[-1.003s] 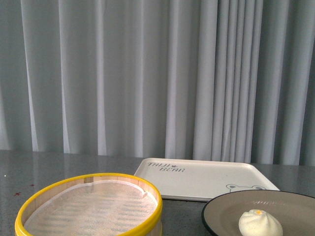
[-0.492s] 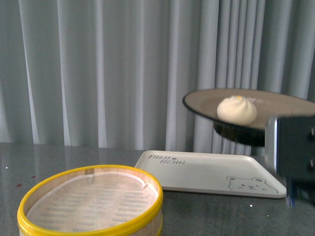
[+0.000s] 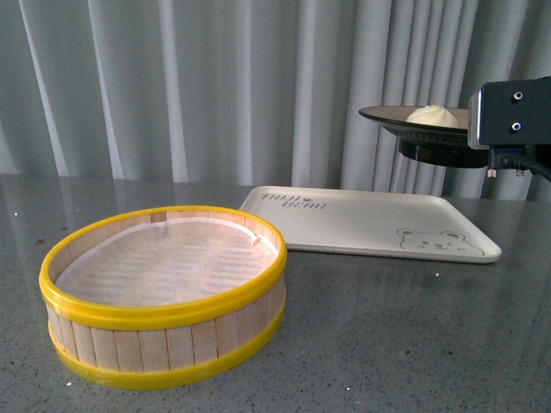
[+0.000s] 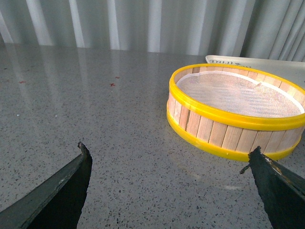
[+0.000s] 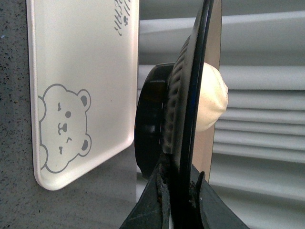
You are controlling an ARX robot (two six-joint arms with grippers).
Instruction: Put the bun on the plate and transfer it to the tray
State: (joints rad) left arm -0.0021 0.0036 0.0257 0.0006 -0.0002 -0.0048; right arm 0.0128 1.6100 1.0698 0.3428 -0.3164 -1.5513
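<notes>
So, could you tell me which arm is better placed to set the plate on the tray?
Right. The right gripper clamps the plate by its rim, bun aboard, raised near the tray. The left gripper is open and empty, beside the steamer basket.

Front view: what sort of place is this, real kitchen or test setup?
Probably a staged test bench, not a kitchen: grey speckled tabletop, pleated curtain backdrop, and just a few props: a yellow-rimmed steamer basket, a bear-print tray, and a plate with a bun held aloft by the right gripper.
</notes>
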